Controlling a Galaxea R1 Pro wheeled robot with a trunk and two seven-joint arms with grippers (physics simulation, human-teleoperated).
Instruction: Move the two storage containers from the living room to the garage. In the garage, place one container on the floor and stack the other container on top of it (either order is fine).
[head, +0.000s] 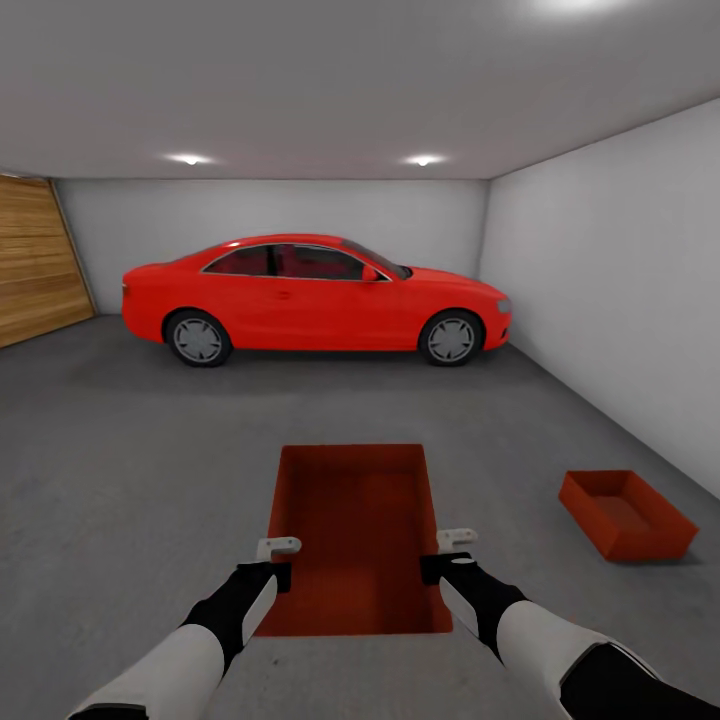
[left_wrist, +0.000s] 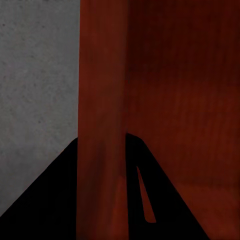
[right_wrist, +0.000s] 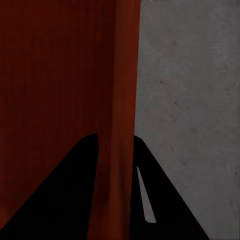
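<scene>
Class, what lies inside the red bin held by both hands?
The held bin shows a bare red bottom and walls, holding nothing. The floor beneath it is hidden from view.

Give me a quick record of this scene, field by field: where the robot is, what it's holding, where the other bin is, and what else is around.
Room: garage with grey concrete floor
Held bin: red-orange container, carried in front of the robot, open top up
Left claw: shut on the held bin's left wall
Right claw: shut on the held bin's right wall
Second bin: on the floor to the right, near the white wall
Stacked: not yet
Other: red car parked at the far end; wooden door at left
</scene>
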